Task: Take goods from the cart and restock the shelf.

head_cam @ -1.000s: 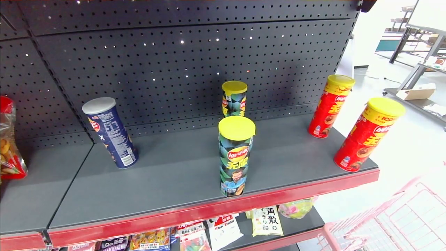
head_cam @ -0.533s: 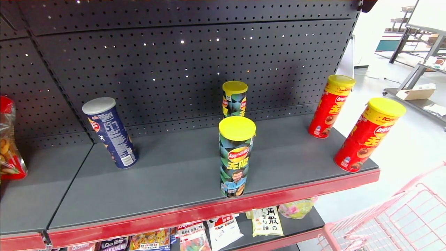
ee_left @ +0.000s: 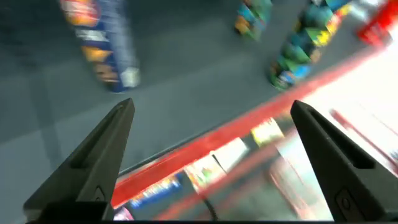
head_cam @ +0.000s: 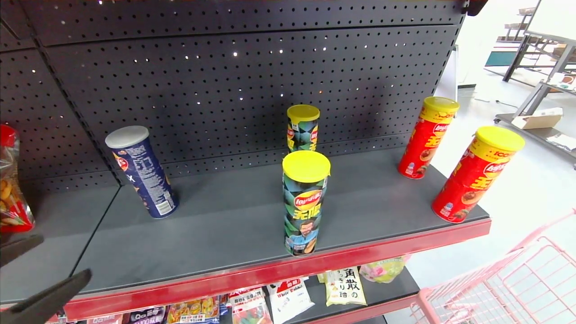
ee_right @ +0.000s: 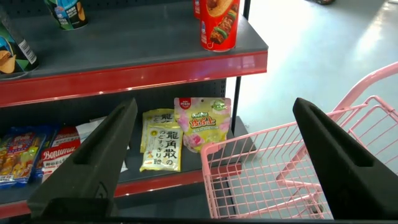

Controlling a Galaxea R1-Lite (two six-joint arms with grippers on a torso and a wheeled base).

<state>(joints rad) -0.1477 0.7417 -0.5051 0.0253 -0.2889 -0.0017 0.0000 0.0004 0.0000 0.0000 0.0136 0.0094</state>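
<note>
Left gripper (head_cam: 38,274) and right gripper (ee_right: 211,155) both gape empty before the shelf (head_cam: 225,234), so the next step seems due: reach with the left gripper toward the blue can at left.

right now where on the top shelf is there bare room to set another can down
Widest bare patch on the shelf: between the blue can and the front green can. Another lies between that green can and the front red can. Crowded: the right end, with the back red can too.
</note>
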